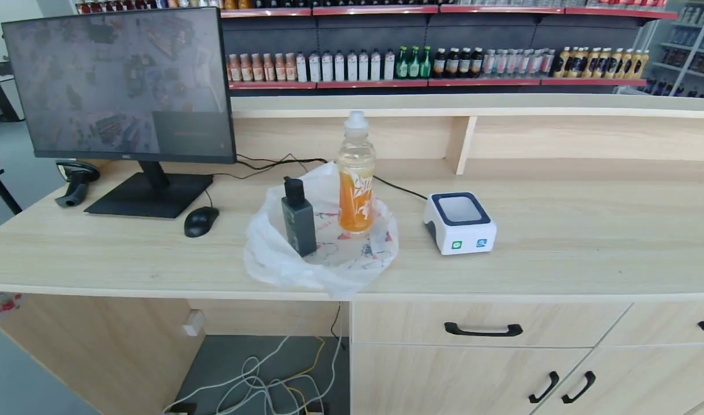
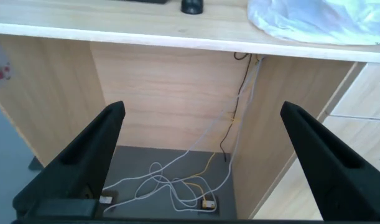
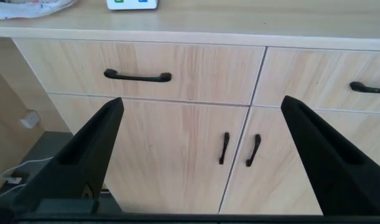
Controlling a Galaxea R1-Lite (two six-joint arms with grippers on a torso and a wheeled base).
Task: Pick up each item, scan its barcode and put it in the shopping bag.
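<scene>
An orange-drink bottle (image 1: 356, 176) with a white cap and a dark green bottle (image 1: 298, 217) with a black cap both stand upright on a crumpled white shopping bag (image 1: 282, 259) lying on the wooden counter (image 1: 559, 248). A white barcode scanner (image 1: 459, 222) with a dark window sits just right of the bag. My left gripper (image 2: 202, 155) is open, below counter height, facing the gap under the counter. My right gripper (image 3: 202, 155) is open too, low in front of the drawers. Neither holds anything.
A monitor (image 1: 121, 86) on a stand, a black mouse (image 1: 201, 221) and a handheld scanner (image 1: 74, 181) occupy the counter's left. Cables (image 2: 177, 180) lie on the floor under the counter. Drawers and cupboard doors (image 3: 190, 124) with black handles are below right. Drink shelves line the back.
</scene>
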